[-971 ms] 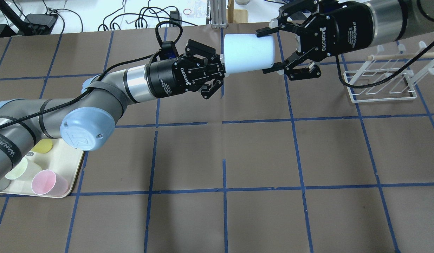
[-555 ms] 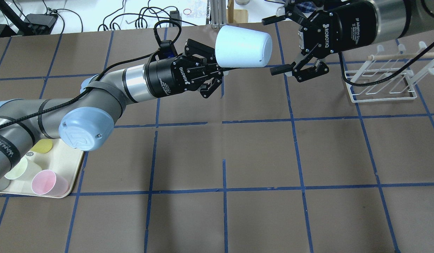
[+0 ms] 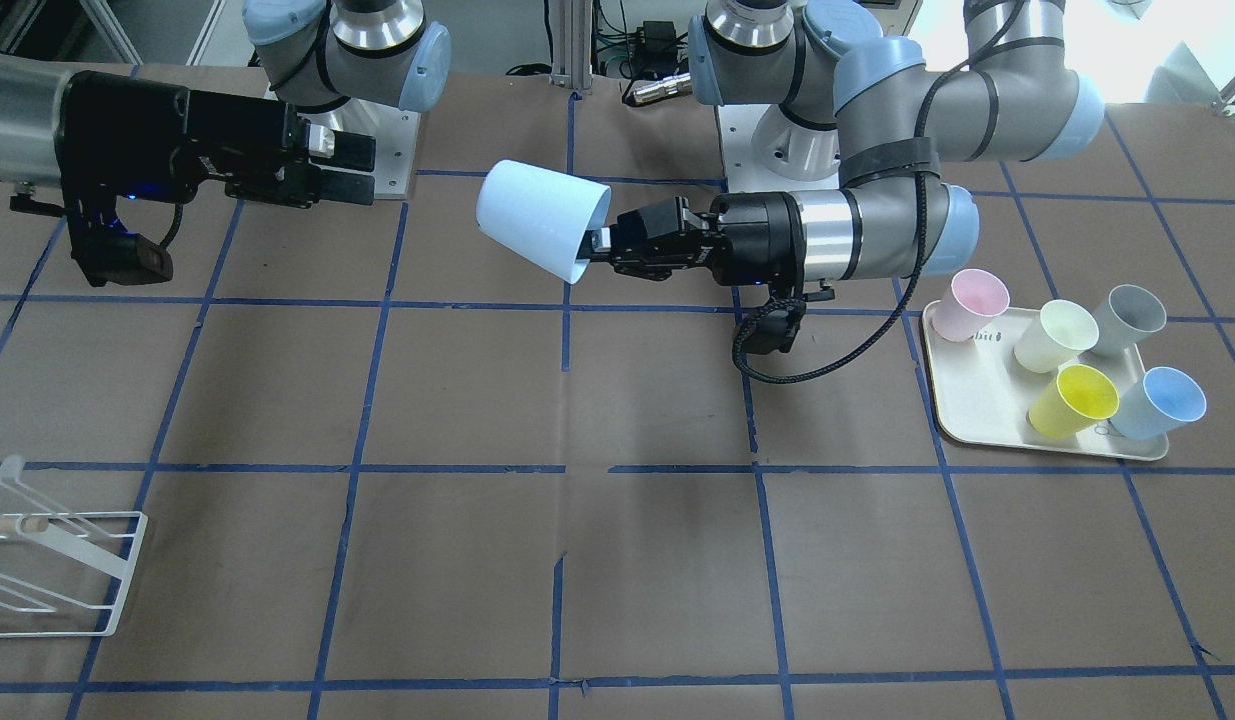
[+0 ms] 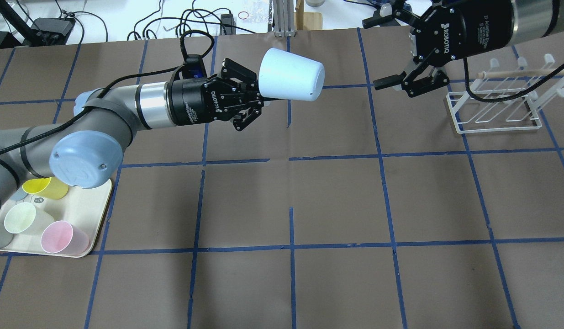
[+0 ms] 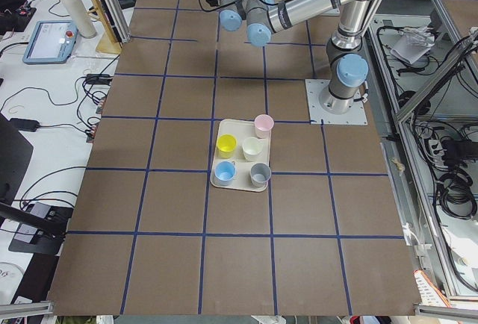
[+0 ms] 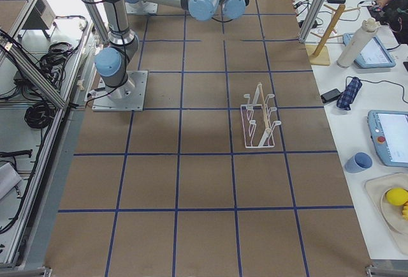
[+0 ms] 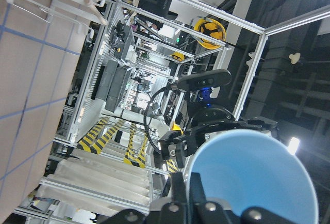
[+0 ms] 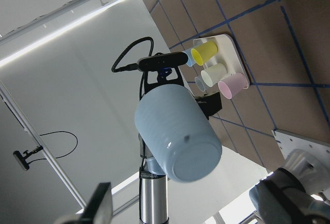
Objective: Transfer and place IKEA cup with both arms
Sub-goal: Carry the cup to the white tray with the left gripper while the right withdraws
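Observation:
The sky-blue IKEA cup (image 4: pixel 291 80) lies on its side in the air above the far middle of the table, base towards the right arm. My left gripper (image 4: pixel 260 93) is shut on its rim. The cup and left gripper also show in the front view (image 3: pixel 537 232) (image 3: pixel 594 245). The left wrist view looks into the cup's blue inside (image 7: pixel 252 180). My right gripper (image 4: pixel 380 51) is open and empty, a gap to the right of the cup's base. It also shows in the front view (image 3: pixel 345 168). The right wrist view shows the cup's base (image 8: pixel 175 133) beyond its spread fingers (image 8: pixel 99 206).
A cream tray (image 4: pixel 97 214) at the near left holds several cups: pink (image 3: pixel 967 305), pale green (image 3: pixel 1057 335), grey (image 3: pixel 1127 318), yellow (image 3: pixel 1082 400) and grey-blue (image 3: pixel 1162 403). A white wire rack (image 4: pixel 496 109) stands at the far right, below the right arm.
The right gripper, open around the cup's base one second ago, has drawn back to the right. The left arm has pulled the cup leftward, its base tipping a little downward.

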You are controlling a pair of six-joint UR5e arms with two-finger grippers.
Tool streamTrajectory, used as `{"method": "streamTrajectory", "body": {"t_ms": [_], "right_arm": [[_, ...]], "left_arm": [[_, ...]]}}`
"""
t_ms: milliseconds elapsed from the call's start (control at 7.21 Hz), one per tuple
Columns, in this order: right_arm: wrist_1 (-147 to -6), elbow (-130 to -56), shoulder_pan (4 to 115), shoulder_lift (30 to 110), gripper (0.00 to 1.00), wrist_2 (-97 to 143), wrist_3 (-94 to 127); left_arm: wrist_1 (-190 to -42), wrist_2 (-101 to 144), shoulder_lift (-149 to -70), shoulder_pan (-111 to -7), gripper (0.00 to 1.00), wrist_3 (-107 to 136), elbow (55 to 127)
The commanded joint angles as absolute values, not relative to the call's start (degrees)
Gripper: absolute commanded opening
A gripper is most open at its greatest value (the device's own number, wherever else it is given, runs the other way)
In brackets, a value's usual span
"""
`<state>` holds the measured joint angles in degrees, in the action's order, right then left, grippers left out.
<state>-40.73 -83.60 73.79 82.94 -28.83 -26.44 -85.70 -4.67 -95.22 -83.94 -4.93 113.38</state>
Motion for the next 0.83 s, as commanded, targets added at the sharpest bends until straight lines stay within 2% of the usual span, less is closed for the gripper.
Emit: {"method": "streamTrajectory", "body": {"t_ms": [0,693], "right_arm": [[-48.57,-83.93,73.74,83.32,1.0,-39.76,-23.14],[-65.7,-84.64,76.45,84.38,1.0,-70.52,-9.08]], "left_arm": [[-84.65,-21.36,-93.7,-79.47,0.0,-4.92,112.5],[-78.51,-63.48,-88.07,-69.54,0.0,-12.99,112.15]]}}
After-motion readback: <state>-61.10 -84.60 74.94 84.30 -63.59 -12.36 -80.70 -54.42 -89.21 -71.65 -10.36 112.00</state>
